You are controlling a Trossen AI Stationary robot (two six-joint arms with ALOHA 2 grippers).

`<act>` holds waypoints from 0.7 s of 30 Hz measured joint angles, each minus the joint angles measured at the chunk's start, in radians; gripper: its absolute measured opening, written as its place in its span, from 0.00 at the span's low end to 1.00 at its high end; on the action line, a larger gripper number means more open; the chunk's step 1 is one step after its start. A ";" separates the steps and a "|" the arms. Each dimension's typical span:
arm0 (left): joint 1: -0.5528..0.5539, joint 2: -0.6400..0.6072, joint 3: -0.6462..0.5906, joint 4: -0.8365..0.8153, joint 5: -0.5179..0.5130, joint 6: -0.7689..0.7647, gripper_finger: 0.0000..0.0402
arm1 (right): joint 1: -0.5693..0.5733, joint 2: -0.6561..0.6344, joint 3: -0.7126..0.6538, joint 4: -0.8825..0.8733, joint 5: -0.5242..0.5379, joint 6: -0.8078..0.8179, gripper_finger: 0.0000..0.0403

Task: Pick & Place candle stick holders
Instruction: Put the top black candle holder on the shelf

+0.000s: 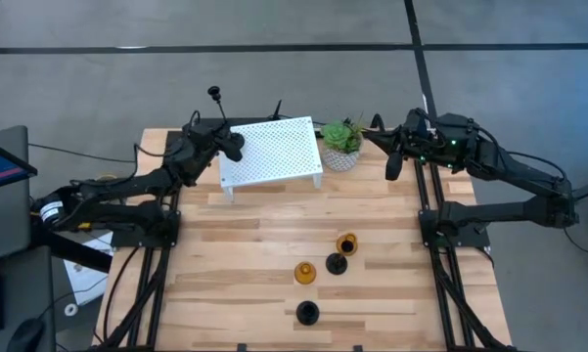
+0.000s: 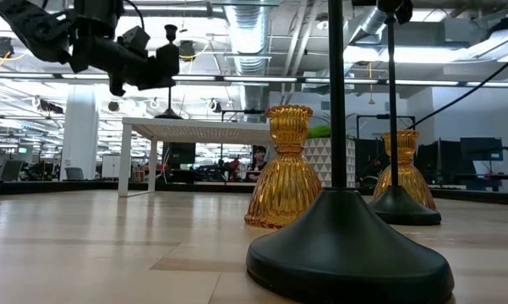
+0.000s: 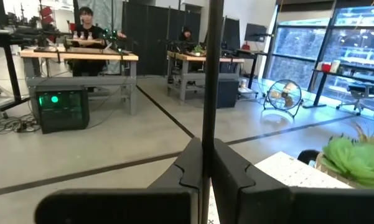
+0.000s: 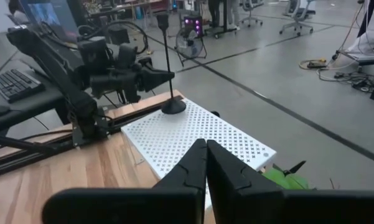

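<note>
**Left gripper clamps black holder's stem over white stand**

The left gripper [image 4: 169,76] is closed on the thin stem of a black holder [image 4: 168,62]. The stem runs upright between the two fingers [image 3: 233,171], with the cup above them and the round base below, resting at the corner of the white stand [image 1: 274,152].

The right gripper [image 1: 392,166] hangs past the plant [image 1: 341,137], fingers pressed together and holding nothing.

Well apart from both grippers, on the table [image 1: 235,264], stand two more black holders [image 1: 307,313] and two amber holders [image 1: 304,273].
</note>
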 joint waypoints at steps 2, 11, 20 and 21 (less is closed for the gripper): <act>0.000 0.037 0.000 0.036 0.000 0.000 0.03 | 0.000 0.000 0.000 0.000 0.000 0.000 0.00; 0.000 0.131 0.000 0.131 -0.018 0.005 0.03 | 0.001 0.000 0.000 -0.003 0.000 0.000 0.00; 0.000 0.134 0.000 0.131 -0.018 0.008 0.07 | 0.001 0.000 0.000 -0.003 0.000 0.000 0.00; 0.000 0.134 0.000 0.131 -0.018 0.008 0.08 | 0.001 0.000 0.000 -0.004 0.000 0.000 0.00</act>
